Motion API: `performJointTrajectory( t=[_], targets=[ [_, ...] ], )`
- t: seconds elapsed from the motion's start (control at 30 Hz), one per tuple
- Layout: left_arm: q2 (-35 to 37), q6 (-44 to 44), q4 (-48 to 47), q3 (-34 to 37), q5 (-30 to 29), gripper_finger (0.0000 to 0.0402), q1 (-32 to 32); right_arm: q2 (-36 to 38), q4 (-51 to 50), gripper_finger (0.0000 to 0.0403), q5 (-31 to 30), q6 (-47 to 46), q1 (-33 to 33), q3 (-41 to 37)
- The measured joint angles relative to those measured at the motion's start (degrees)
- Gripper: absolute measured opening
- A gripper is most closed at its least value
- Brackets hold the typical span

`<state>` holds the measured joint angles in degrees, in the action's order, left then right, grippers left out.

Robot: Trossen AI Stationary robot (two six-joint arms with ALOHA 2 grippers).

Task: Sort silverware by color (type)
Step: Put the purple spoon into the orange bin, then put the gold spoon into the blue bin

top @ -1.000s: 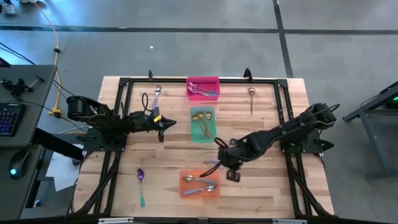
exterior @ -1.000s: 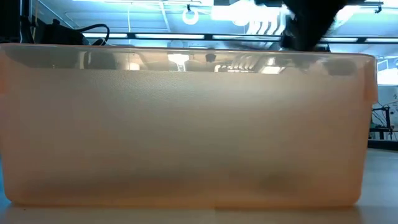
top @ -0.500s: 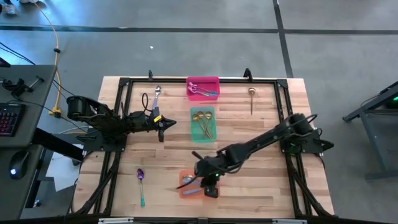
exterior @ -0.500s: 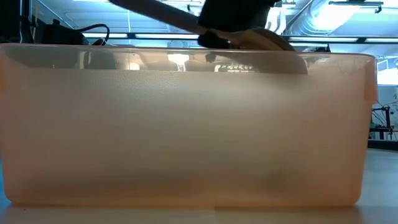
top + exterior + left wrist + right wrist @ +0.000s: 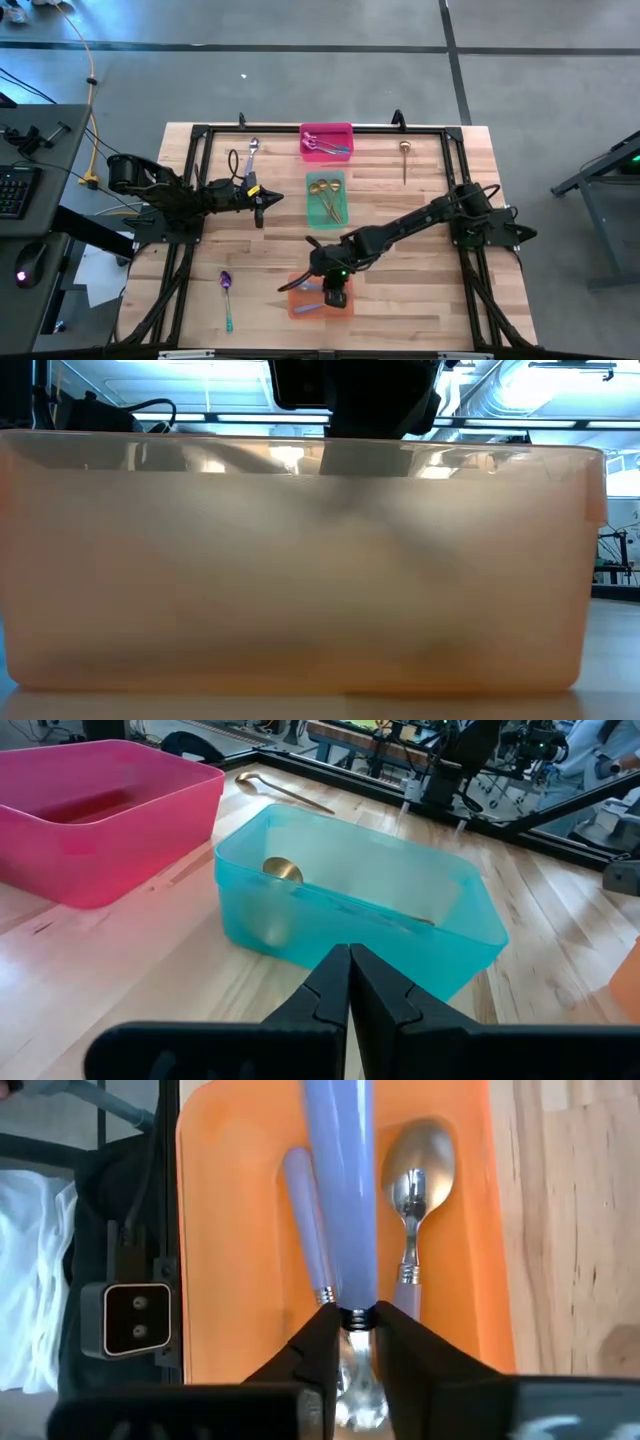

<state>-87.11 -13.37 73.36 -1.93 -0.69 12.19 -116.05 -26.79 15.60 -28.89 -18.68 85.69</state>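
Observation:
My right gripper [image 5: 357, 1342] hangs over the orange bin [image 5: 298, 306], shut on a lavender-handled spoon [image 5: 340, 1200]. Two more lavender-handled spoons [image 5: 410, 1190] lie flat on the bin's floor. In the low view the orange bin's wall [image 5: 300, 560] fills the picture, with the right gripper [image 5: 350, 395] dark above it. My left gripper [image 5: 262, 200] waits shut at the table's left, beside the teal bin [image 5: 360, 910]. On the bare table lie a silver spoon [image 5: 253, 152], a gold spoon [image 5: 404, 158] and a purple, teal-handled spoon [image 5: 226, 295]. My right gripper pinches the spoon at its silver neck [image 5: 357, 1320], where the lavender handle ends, between its two fingers [image 5: 318, 1342]. It comes slanting down from the table's right. The handle sticks out forward past the fingertips, above the two spoons in the bin.
The teal bin [image 5: 327, 198] holds gold spoons. Behind it, at the far edge, stands the pink bin [image 5: 327, 142] with purple and teal pieces. A black frame [image 5: 200, 135] runs around the table. Bare wood lies on both sides of the orange bin.
My right gripper has gone toward the table's left and near edges and down, tipping more steeply, until it stands over the orange bin. The lavender-handled spoon has travelled with it.

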Motion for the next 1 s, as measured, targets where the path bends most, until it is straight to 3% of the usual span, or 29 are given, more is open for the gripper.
performJointTrajectory(
  t=[0.23, 0.47, 0.77, 0.87, 1.0],
  targets=[
    [0.0, 0.0, 0.0, 0.0, 0.0, 0.0, 0.0, 0.0, 0.07, 0.0127, 0.87, 2.43, 0.0, 0.0],
    [0.0, -0.01, -0.1, 0.0, 0.01, 0.0, -0.02, 0.42, -7.65, 0.0124, 0.21, 11.97, -0.79, 5.53],
    [0.01, 0.0, -0.25, 0.0, 0.0, 0.0, -0.15, 5.08, -30.16, 0.0012, -23.35, 14.65, -2.81, 14.78],
    [0.0, 0.01, -0.24, 0.0, 0.02, 0.0, -0.76, 8.94, -30.97, 0.0009, -29.85, 13.87, -3.21, 11.43],
    [0.0, 0.03, -0.24, -0.03, 0.01, 0.0, -1.44, 15.9, -24.53, 0.0002, -32.87, 11.69, -2.2, -0.78]
  ],
)
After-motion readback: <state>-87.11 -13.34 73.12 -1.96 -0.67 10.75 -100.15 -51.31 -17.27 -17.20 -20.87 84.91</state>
